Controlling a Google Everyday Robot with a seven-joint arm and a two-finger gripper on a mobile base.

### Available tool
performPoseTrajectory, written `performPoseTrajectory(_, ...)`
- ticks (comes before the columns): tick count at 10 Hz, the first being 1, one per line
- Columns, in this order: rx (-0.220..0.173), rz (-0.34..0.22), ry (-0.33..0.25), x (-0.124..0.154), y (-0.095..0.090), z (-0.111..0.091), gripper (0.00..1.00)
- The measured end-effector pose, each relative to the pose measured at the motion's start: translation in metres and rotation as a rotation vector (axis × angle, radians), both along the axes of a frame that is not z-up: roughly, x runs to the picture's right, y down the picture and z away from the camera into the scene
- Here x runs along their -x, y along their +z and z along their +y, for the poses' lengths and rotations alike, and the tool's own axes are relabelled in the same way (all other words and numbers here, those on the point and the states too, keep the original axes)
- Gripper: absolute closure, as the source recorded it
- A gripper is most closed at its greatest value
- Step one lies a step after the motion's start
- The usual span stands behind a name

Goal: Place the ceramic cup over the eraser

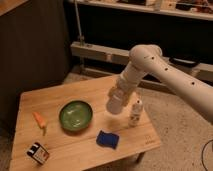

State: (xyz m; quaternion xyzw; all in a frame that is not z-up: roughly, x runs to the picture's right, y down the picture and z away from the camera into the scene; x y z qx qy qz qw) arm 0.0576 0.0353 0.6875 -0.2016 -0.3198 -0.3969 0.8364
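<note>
The white ceramic cup (115, 104) hangs tilted in the air above the right half of the wooden table (60, 102). My gripper (120, 93) is shut on the cup's upper end, at the tip of the white arm reaching in from the right. The eraser (38, 153), a small block with black, white and orange-red bands, lies at the table's front left corner, far to the left of and below the cup.
A green bowl (76, 116) sits mid-table. An orange carrot-shaped thing (40, 120) lies to its left. A dark blue pad (108, 139) lies near the front edge. A small white bottle (135, 113) stands just right of the cup. Metal shelving runs behind.
</note>
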Motion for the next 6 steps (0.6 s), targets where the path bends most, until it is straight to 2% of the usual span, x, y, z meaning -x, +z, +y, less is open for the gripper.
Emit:
performPoseTrajectory(2, -0.008, -0.013, -0.007, 0.004, -0.002, 0.000, 1.00)
performPoseTrajectory(3, -0.032, -0.031, -0.014, 0.007, -0.008, 0.001, 1.00)
performPoseTrajectory(5, -0.091, -0.071, -0.037, 0.018, -0.040, -0.001, 1.00)
performPoseTrajectory(6, -0.123, -0.091, -0.053, 0.024, -0.064, -0.003, 1.00)
